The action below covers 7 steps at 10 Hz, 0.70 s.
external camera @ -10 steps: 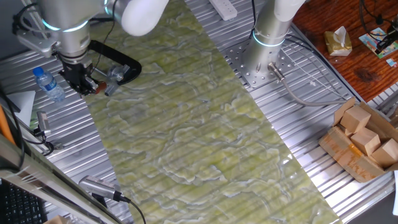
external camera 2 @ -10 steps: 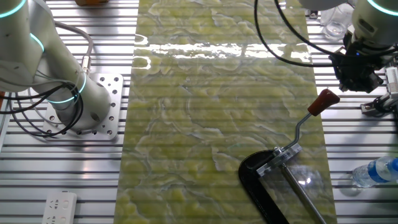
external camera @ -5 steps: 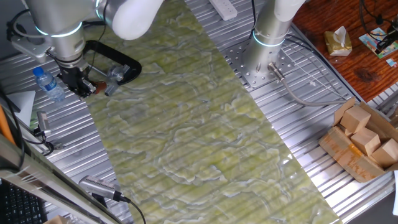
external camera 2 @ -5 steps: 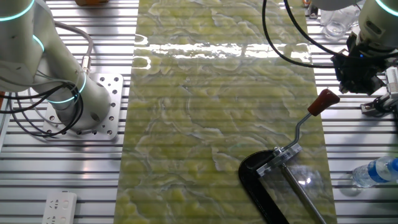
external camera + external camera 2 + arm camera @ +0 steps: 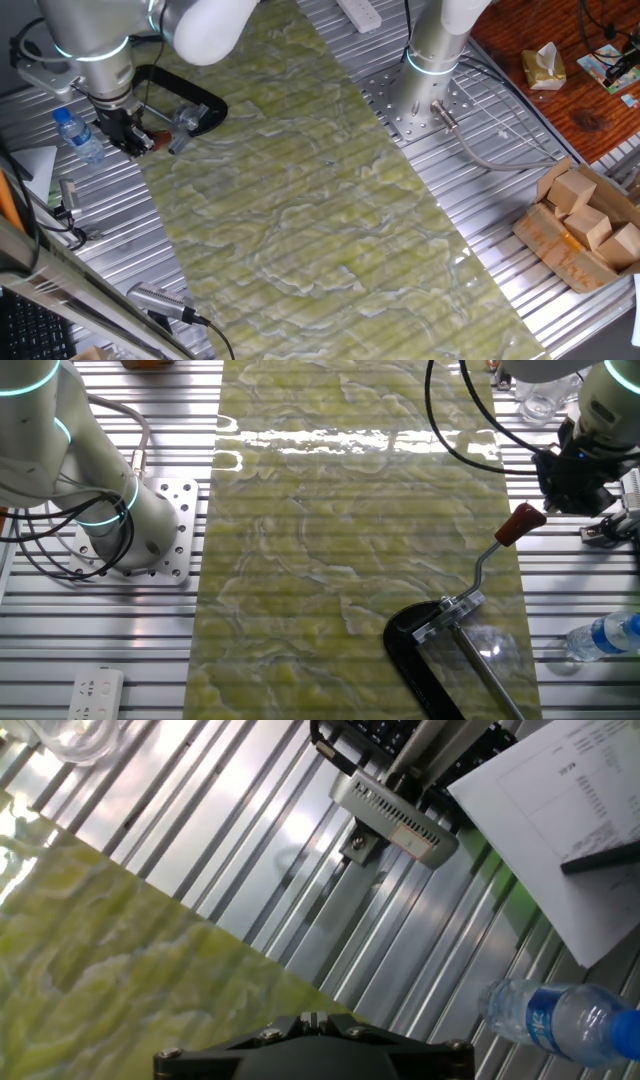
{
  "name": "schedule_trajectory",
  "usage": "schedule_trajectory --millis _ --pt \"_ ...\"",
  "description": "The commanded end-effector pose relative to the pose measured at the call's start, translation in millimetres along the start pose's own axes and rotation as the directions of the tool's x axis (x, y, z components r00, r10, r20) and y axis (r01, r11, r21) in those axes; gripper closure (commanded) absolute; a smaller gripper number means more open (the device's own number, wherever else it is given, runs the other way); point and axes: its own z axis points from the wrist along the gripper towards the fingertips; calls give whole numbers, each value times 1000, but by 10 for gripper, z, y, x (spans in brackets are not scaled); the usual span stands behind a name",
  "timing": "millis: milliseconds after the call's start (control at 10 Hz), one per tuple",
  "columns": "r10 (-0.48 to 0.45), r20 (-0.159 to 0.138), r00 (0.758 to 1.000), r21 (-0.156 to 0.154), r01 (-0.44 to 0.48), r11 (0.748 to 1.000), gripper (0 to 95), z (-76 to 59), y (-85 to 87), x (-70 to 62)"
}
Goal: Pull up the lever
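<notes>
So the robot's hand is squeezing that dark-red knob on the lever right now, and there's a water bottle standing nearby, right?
Not quite. The gripper is not squeezing the knob; the other fixed view shows it apart from the lever, up beside it. The water bottle does stand nearby.

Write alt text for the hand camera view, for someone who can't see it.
Looking down from the hand, a ribbed metal table with a green marbled mat at left, a water bottle standing at lower right, and a printed sheet at upper right. No lever is visible.

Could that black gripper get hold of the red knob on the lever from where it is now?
Probably yes. The gripper hangs just beside the lever, whose red knob sticks up in open air with nothing between them. The fingers themselves are not clearly visible.
</notes>
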Motion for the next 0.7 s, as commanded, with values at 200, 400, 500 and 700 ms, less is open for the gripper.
schedule_trajectory --millis 200,400,500,700 --pt "20 -33 999 -36 -21 999 950 14 -5 4" --pt "24 -51 998 -48 -26 999 950 16 -5 12" --pt "27 -55 998 -51 -30 998 950 15 -3 16" --pt "26 -65 998 -57 -30 998 950 19 -2 44"
